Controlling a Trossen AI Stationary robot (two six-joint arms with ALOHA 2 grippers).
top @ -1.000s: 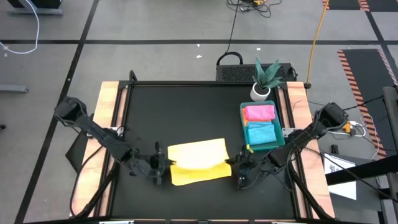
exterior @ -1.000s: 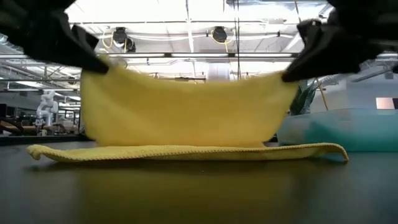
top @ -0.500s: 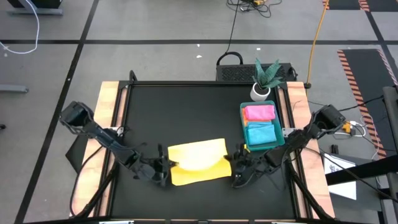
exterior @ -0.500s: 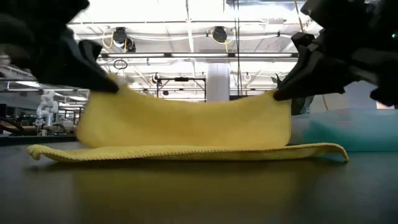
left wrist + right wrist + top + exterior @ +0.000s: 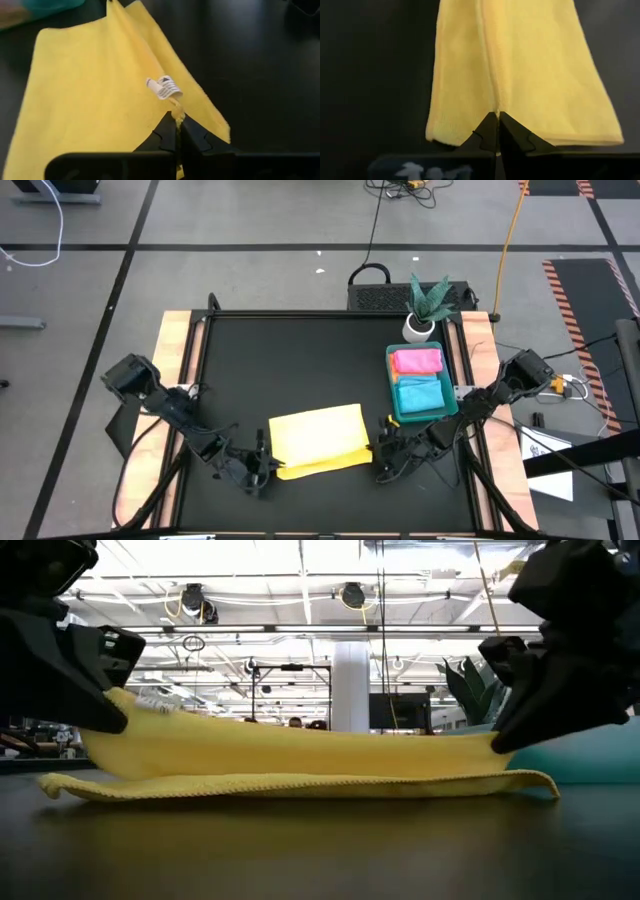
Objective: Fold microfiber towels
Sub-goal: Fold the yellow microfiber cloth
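Observation:
A yellow microfiber towel [image 5: 318, 436] lies on the black table near its front edge, with one layer laid over another. Its near edge [image 5: 300, 784] rests flat on the table. My left gripper [image 5: 268, 467] is shut on the upper layer's left corner. My right gripper [image 5: 380, 452] is shut on its right corner. Both are low over the table. A pink towel [image 5: 417, 361] and a light blue towel [image 5: 420, 393] lie folded in the green tray [image 5: 391, 380]. A second yellow towel does not show plainly. My left gripper pinches the upper layer's corner [image 5: 176, 114] between its two fingers, just by the white label [image 5: 165, 87]. It comes slanting down from the table's left. The layer runs low from the fingers across the lower layer, sagging a little. My right gripper pinches the upper layer's right corner [image 5: 496, 109] between its two fingers, slanting down from the table's right. The cloth spreads away from the fingers over the lower layer [image 5: 455, 90], close above the table.
The green tray stands at the right, just beyond my right gripper. A potted plant [image 5: 425, 310] stands behind it at the far right. The far and left parts of the black table [image 5: 280, 360] are bare.
Both grippers have gone down and toward the table's near edge, still shut on the upper layer's corners. The upper layer, which stood raised between them, now lies low and nearly flat over the lower layer. The towel's near edge has stayed on the table.

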